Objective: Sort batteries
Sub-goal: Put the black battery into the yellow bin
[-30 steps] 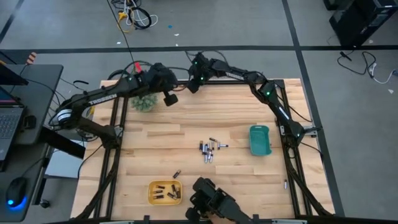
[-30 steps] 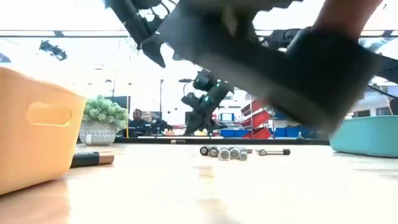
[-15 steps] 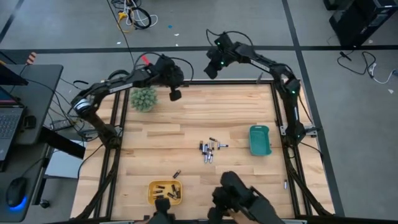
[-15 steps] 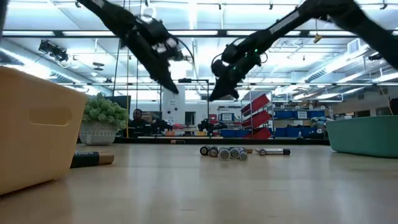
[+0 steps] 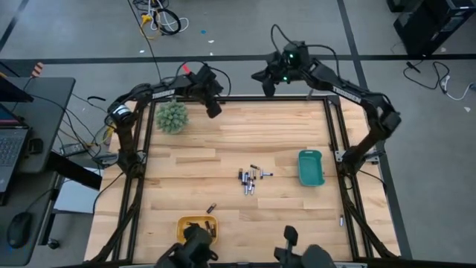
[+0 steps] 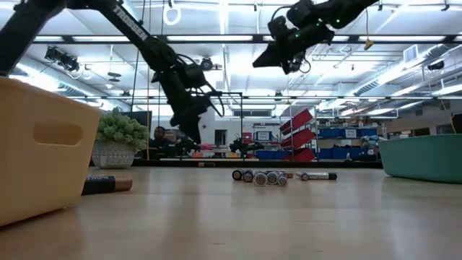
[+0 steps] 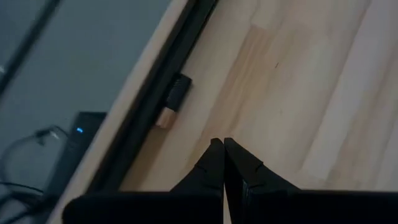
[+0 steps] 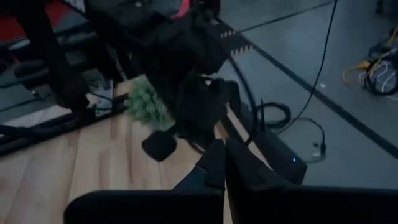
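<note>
Mid-table batteries, end effectors distant

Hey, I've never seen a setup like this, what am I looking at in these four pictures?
Two robot arms at a wooden table, filmed from overhead, from table level, and from a camera on each wrist. The left gripper and right gripper hang near the table's far edge, fingers shut, holding nothing. In the middle lies a cluster of small batteries. A yellow tray holds a few more, a teal tray sits to the right, and a green potted plant sits near the left gripper.
</note>
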You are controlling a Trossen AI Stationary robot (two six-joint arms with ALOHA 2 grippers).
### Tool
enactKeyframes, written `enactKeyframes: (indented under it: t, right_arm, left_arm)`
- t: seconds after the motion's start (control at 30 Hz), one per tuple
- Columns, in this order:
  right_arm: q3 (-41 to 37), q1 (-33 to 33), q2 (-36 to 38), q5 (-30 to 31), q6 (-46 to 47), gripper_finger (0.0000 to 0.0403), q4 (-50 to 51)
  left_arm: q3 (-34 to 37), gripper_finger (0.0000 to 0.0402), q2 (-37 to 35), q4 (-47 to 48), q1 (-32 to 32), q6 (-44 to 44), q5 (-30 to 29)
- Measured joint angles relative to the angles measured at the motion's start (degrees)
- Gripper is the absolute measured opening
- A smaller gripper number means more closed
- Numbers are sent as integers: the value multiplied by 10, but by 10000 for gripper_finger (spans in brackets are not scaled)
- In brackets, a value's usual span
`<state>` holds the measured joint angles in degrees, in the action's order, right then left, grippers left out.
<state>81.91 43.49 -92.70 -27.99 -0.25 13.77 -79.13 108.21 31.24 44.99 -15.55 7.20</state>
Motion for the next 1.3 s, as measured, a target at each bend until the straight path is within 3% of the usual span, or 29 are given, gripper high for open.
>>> enactKeyframes:
  t: [0.2, 0.43, 0.57, 0.9, 1.07, 1.3]
  right_arm:
    - [-32, -13, 31, 1, 1, 0, -2]
    - [-54, -23, 36, 1, -14, 0, 3]
    - [-54, -23, 37, 3, -17, 0, 1]
    - [-54, -29, 37, 2, -26, 0, 9]
    - [-54, -29, 37, 2, -30, 0, 10]
    - [-54, -29, 37, 2, -45, 0, 23]
  left_arm:
    - [-54, 0, 33, 55, -8, 96, -1]
    - [-56, 0, 33, -10, -31, 353, -6]
    - [-68, 0, 45, -26, -22, 453, 50]
    - [-85, 0, 131, -35, -7, 523, 75]
    - [-86, 0, 133, -57, -7, 537, 38]
    - [-86, 0, 133, -58, -8, 538, 50]
